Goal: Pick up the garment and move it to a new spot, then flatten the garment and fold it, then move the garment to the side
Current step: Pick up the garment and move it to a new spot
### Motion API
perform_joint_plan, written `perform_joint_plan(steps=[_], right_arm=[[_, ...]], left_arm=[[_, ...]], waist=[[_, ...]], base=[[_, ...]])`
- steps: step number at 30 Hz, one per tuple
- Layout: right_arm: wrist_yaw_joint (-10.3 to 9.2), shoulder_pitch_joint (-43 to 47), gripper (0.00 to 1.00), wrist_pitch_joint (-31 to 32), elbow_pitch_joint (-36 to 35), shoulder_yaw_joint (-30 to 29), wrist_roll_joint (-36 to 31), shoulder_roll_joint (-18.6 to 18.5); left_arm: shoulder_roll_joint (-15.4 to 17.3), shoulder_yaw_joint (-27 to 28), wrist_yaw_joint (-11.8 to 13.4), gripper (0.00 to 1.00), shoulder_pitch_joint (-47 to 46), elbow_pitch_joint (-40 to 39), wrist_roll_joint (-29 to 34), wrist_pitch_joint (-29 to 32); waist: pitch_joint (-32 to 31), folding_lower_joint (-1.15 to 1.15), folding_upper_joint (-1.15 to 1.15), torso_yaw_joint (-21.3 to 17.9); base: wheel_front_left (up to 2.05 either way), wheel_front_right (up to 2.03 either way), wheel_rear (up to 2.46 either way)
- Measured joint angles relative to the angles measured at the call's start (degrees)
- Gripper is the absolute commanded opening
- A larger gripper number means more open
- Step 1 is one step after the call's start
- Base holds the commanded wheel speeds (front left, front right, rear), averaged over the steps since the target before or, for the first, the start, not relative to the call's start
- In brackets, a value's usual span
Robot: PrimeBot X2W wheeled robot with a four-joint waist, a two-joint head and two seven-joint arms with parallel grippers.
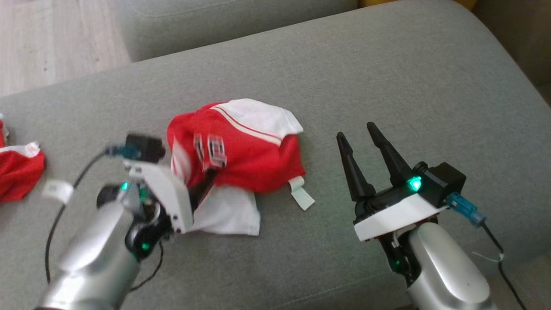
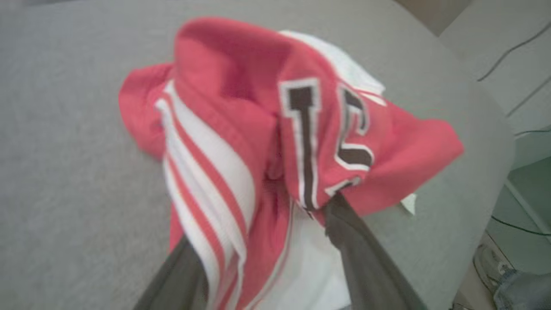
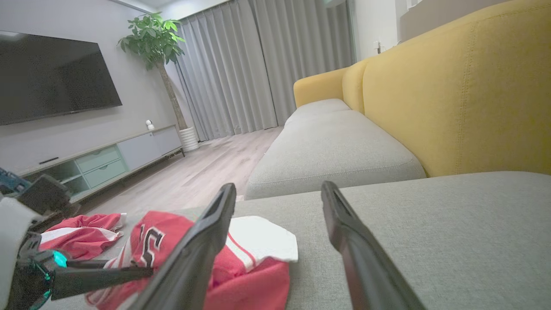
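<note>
The garment (image 1: 241,150), a red and white jersey with dark numbers, lies crumpled on the grey sofa cushion (image 1: 387,77). My left gripper (image 1: 206,180) is at its near left edge, with the fingers pushed into the folds. In the left wrist view its two dark fingers (image 2: 361,258) stand wide apart, open, and the garment (image 2: 241,107) drapes over and between them. My right gripper (image 1: 355,130) hovers open to the right of the garment, apart from it and holding nothing. The right wrist view shows the garment (image 3: 258,275) behind that gripper's (image 3: 279,186) left finger.
A second red and white cloth (image 1: 17,172) lies at the cushion's left edge. A white label (image 1: 301,196) sticks out from the garment's right side. Bare cushion spreads to the right and behind. Wooden floor (image 1: 51,38) lies beyond the far left; a yellow backrest (image 3: 452,94) rises at the right.
</note>
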Motion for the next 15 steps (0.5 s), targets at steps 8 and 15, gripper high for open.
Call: perform_joint_plan(steps=[8,15], right_arm=[[0.00,0.01,1.00,0.00,0.85,-1.00,-0.07,0.00],[0.00,0.30,1.00,0.00,1.01,-2.93,-0.29,-0.44]], left_arm=[[1.98,-3.28,-0.09,1.00,-1.38,0.23,-4.64,-8.45],[7.94,0.01,3.14,1.00,-0.50,-5.38,-3.44,-18.44]], waist=[[-0.57,0.00,0.00,3.94],[-1.98,0.00,0.00,8.49]], base=[[0.00,0.00,0.00],[0.00,0.00,0.00]])
